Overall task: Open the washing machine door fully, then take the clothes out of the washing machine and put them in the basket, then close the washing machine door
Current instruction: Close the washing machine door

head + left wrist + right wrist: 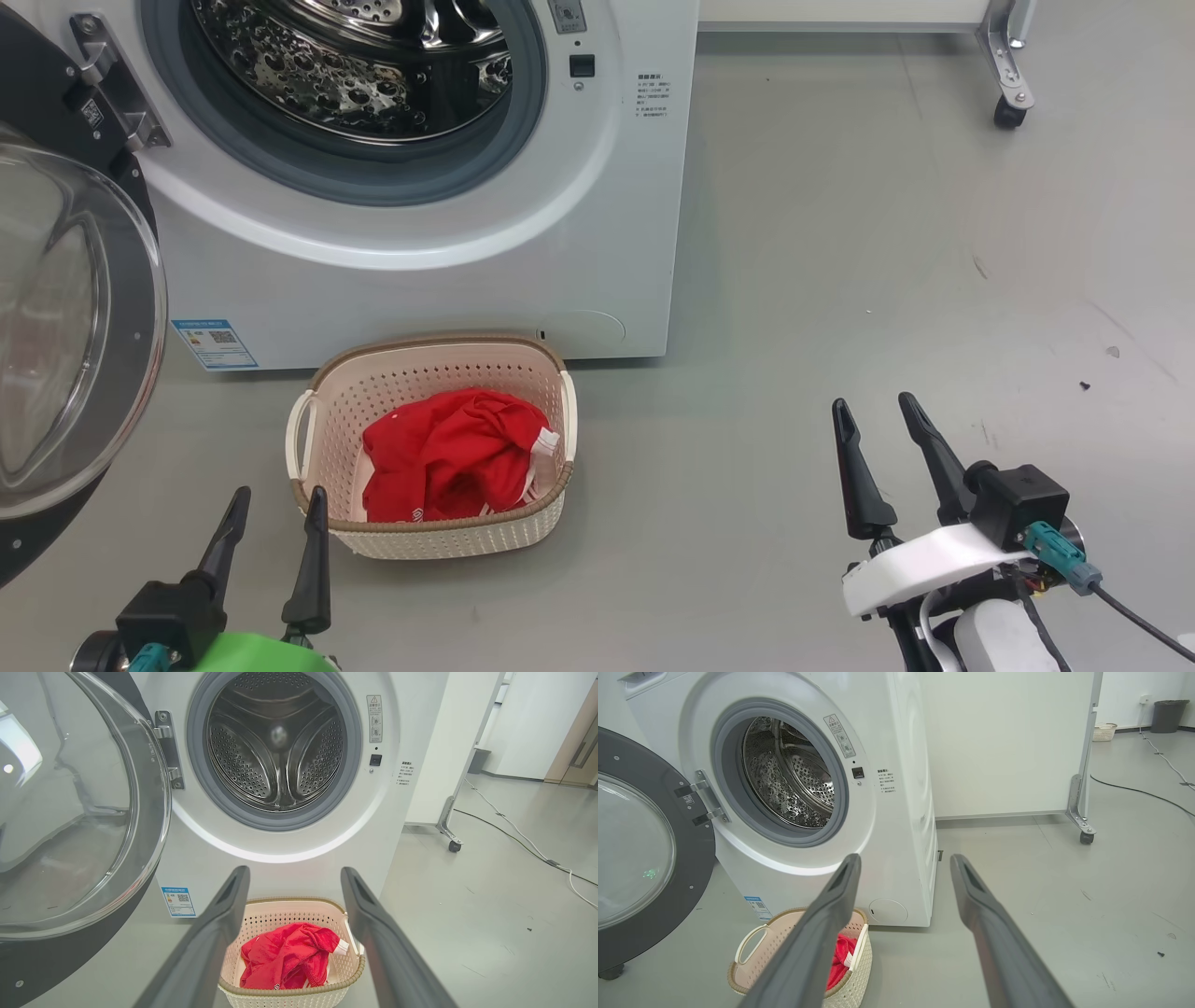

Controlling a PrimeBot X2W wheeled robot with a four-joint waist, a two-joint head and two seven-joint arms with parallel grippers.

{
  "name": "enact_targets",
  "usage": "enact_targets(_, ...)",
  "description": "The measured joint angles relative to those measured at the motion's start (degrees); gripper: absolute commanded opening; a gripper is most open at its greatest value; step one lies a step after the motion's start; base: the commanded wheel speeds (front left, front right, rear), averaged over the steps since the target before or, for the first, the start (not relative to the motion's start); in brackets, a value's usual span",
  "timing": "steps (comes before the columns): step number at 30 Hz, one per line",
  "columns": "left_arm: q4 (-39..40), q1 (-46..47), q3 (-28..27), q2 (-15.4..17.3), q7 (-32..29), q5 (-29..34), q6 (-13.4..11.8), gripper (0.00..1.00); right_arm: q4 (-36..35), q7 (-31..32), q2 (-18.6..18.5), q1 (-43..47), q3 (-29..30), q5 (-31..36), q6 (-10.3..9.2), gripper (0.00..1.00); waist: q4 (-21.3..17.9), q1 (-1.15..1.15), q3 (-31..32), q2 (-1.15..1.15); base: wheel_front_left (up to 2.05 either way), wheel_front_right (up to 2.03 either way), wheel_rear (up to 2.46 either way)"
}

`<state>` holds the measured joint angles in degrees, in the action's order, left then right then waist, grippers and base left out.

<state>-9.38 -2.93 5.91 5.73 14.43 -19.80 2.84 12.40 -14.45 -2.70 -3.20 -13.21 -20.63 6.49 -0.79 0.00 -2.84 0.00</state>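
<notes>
L gripper (280, 495): I see jaws spread wide, nothing btwn them, touching nothing. It hangs just in front of the basket (448, 541), by its left corner. R gripper (874, 403): same, fingers wide apart, empty, over bare floor (840, 233), well right of the basket. The clothes (448, 457) lie in the basket, which sits just in front of the washing machine (420, 280). The washing machine door (140, 308) stands swung open on my left.
</notes>
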Motion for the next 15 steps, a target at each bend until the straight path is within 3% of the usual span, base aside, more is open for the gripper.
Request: enact_targets(15, -0.1, 0.0, -0.1, 0.0, 0.0, 0.2, 0.0, 1.0, 0.3, 0.0, 0.0, -0.1, -0.1, -0.1, 0.0, 1.0, 0.1, 0.0, 0.6, 0.0, -0.03, 0.03, 0.0)
